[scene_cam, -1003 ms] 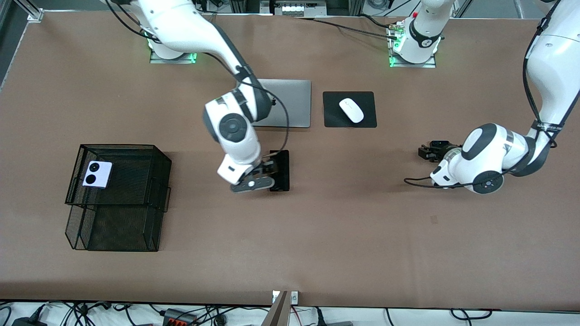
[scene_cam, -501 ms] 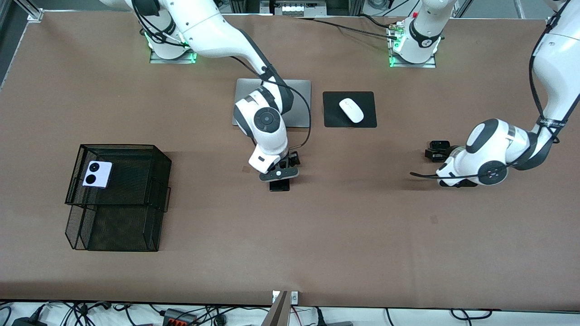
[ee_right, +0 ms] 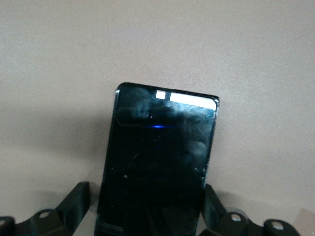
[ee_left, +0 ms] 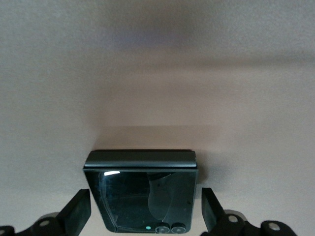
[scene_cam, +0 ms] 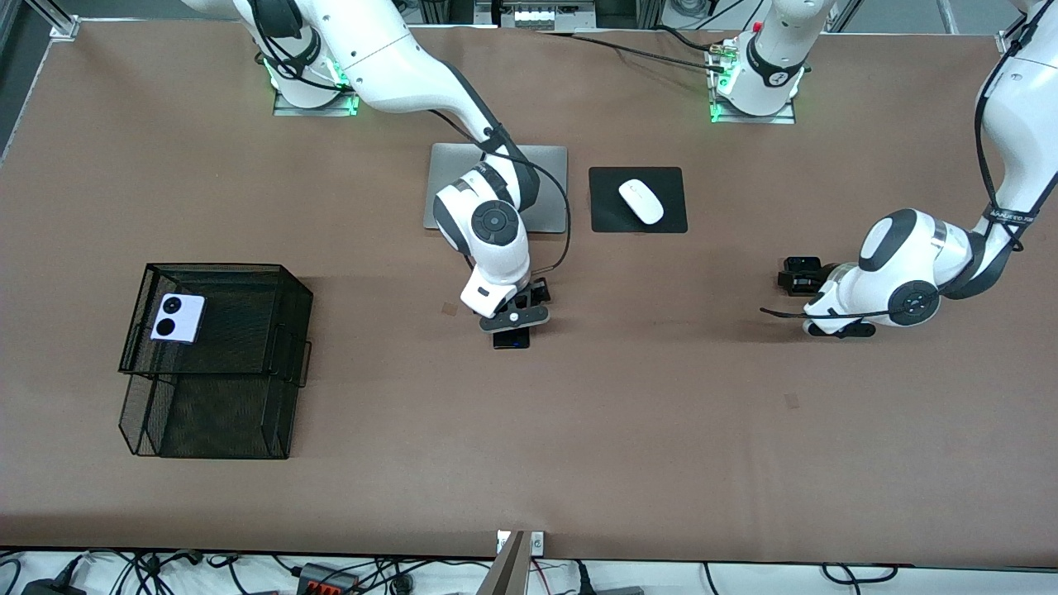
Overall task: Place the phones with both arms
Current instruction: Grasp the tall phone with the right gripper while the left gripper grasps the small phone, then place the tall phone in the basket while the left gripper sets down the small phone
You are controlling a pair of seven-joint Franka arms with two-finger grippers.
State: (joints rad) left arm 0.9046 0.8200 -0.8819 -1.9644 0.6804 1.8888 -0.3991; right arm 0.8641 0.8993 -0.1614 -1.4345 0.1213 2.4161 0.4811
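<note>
Black mesh basket (scene_cam: 281, 281) holds pinkish-white phone (scene_cam: 177, 318); both hands' fingers apart, straddling black phones.

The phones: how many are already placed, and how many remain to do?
One looks done: the pinkish-white phone lies in the black mesh tray. In hand: the right gripper straddles the long black phone, and the left gripper straddles the small black phone, both phones on the table, fingers not touching. Left: grasp and place both.
</note>
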